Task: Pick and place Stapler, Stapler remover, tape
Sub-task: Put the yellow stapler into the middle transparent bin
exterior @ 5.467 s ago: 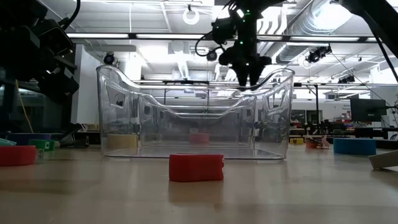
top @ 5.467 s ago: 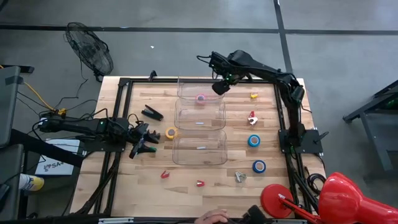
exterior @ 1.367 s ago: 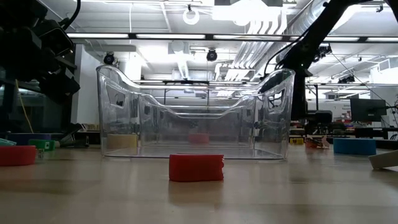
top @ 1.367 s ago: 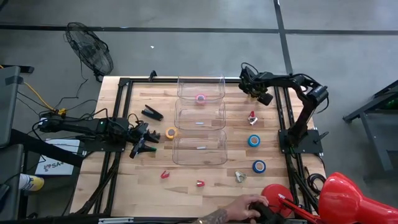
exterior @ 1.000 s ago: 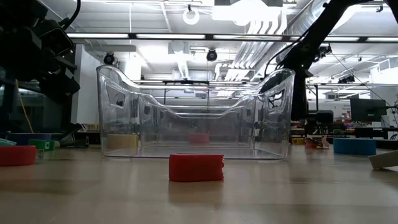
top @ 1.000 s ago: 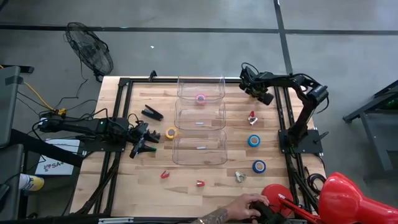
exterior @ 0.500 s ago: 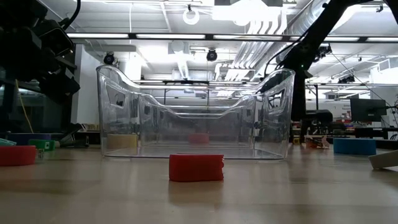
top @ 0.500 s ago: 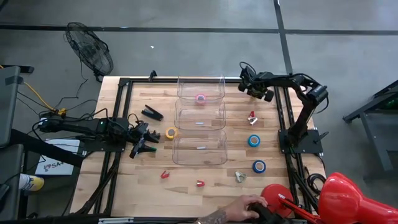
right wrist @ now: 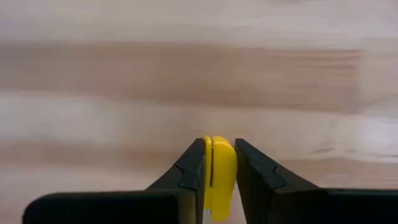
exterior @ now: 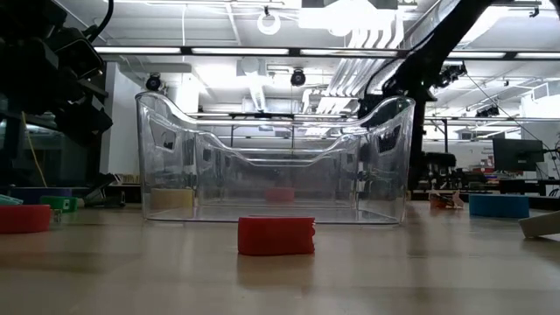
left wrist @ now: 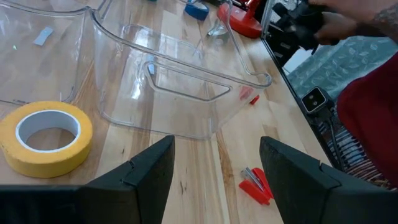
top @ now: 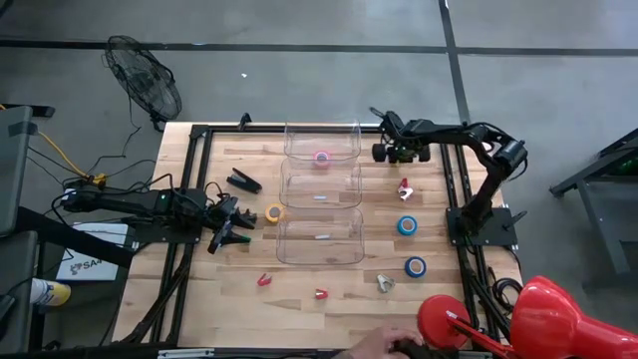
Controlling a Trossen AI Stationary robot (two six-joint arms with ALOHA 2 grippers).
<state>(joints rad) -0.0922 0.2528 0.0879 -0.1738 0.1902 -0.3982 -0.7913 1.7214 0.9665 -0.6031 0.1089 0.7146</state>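
Note:
My right gripper [top: 396, 153] hangs over the table's far right part, beside the far clear bin [top: 322, 143], and is shut on a small yellow item [right wrist: 217, 173]. My left gripper [top: 231, 231] rests open at the table's left, near the yellow tape roll [left wrist: 46, 134], which lies flat. A pink tape roll [top: 322, 157] lies in the far bin. Two blue tape rolls [top: 407, 225] [top: 415, 266] lie flat at the right. A black stapler [top: 244, 180] lies at the left. My right gripper pinches the small yellow item by its two flat faces [right wrist: 211, 163] between its two fingers. The fingers come from above, pointing steeply down at the wood. The item stands on edge in the gap; its lower end is hidden behind the fingers.
Two more clear bins [top: 321, 184] [top: 321, 237] stand in a row down the table's middle. Small red items [top: 264, 280] [top: 321, 294], a red and white one [top: 404, 187] and a metal one [top: 385, 283] lie about. A person's hand [top: 374, 345] shows at the near edge.
My right gripper has moved toward the table's left, toward the far bin, and has rolled about its own axis. The person's hand at the near edge has drawn back a little.

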